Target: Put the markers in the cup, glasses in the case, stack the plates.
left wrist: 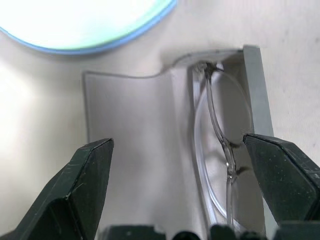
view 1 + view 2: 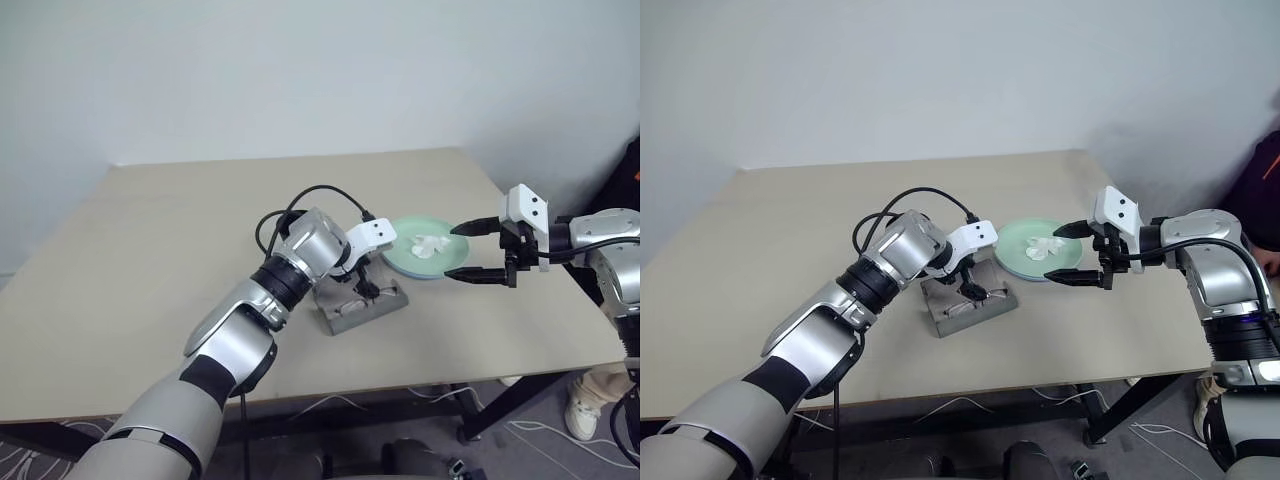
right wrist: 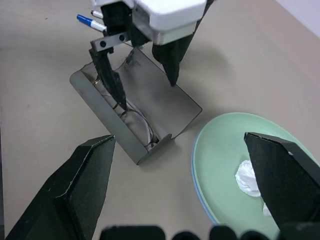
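Observation:
The grey case (image 1: 130, 130) lies open on the table with the clear-framed glasses (image 1: 227, 150) resting in its trough. My left gripper (image 1: 175, 147) hangs open just above them, one finger on each side, holding nothing. To the right of the case (image 2: 365, 310), the mint green plate (image 3: 220, 150) sits on the light blue plate (image 3: 200, 200), with a crumpled white tissue (image 3: 247, 177) on top. My right gripper (image 2: 452, 251) stands open and empty over the plates' near right rim. A blue-capped marker (image 3: 89, 21) pokes out behind the left gripper (image 3: 146, 94). The cup is hidden.
The tan table (image 2: 150, 250) has wide bare room to the left and at the back. A person stands past its right edge, with a shoe (image 2: 580, 410) and a dark sleeve (image 2: 1255, 190) showing. Cables lie on the floor under the front edge.

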`<state>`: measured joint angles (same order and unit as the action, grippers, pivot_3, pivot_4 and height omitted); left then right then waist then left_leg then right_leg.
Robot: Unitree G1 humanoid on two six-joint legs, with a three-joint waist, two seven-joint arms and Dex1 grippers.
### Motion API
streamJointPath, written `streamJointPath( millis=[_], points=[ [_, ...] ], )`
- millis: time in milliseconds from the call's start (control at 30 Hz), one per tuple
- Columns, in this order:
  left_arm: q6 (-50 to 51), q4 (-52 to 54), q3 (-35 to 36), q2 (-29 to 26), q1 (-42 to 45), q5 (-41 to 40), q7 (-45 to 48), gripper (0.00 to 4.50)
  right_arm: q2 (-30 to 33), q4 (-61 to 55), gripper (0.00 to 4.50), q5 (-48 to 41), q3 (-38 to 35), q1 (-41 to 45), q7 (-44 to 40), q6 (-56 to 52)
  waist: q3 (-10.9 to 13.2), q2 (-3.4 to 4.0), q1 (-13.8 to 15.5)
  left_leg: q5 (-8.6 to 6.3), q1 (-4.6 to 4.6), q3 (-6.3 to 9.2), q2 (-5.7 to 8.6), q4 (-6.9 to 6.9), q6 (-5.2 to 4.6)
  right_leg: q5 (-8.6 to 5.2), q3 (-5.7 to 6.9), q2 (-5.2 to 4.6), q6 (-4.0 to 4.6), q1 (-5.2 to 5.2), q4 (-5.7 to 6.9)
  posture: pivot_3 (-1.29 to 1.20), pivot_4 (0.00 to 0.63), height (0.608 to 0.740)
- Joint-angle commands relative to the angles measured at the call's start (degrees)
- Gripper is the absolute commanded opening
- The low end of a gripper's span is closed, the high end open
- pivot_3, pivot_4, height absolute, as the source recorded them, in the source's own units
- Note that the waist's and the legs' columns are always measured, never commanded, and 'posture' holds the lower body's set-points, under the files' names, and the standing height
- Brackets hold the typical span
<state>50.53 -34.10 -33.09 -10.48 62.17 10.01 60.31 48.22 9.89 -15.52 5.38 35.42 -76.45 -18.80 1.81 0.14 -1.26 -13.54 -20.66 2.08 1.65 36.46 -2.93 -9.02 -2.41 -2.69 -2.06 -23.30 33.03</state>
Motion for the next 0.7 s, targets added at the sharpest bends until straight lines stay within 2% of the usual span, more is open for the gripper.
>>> streamJointPath(
  millis=[33, 233, 333, 700],
  points=[
    [-0.7, 2.5, 1.7, -0.8, 3.2, -0.4, -0.3, 4.44, 0.1, -0.5, 4.50, 0.0, -1.0, 1.9, 0.1, 0.8, 0.0, 0.00, 0.0, 0.00, 0.00, 0.00, 0.00, 0.00, 0.00, 0.00, 0.00, 0.00, 0.00, 0.00, 0.00, 0.00, 0.000, 0.727],
    [-1.6, 2.7, 3.2, -2.3, 4.8, -0.3, -1.3, 4.44, 0.1, -0.5, 4.50, 0.1, -1.0, 1.9, 0.2, 0.9, 0.0, 0.00, 0.0, 0.00, 0.00, 0.00, 0.00, 0.00, 0.00, 0.00, 0.00, 0.00, 0.00, 0.00, 0.00, 0.00, 0.000, 0.727],
    [-2.5, 1.1, 4.4, -2.7, 5.4, -0.3, -2.6, 3.87, 0.0, -0.5, 4.50, 0.1, -0.9, 1.8, 0.3, 0.9, 0.0, 0.00, 0.0, 0.00, 0.00, 0.01, 0.00, 0.00, 0.00, 0.00, 0.00, 0.00, 0.00, 0.00, 0.00, 0.00, 0.000, 0.727],
    [-14.3, -13.0, 7.6, -1.7, 5.1, 0.9, -11.4, 0.01, -0.1, -0.9, 4.50, 0.0, -1.0, 1.6, 0.6, 0.8, 0.0, 0.00, 0.1, 0.00, -0.01, 0.02, 0.01, 0.01, 0.00, 0.01, 0.01, 0.00, -0.02, 0.01, 0.00, 0.00, 0.000, 0.727]
  ],
)
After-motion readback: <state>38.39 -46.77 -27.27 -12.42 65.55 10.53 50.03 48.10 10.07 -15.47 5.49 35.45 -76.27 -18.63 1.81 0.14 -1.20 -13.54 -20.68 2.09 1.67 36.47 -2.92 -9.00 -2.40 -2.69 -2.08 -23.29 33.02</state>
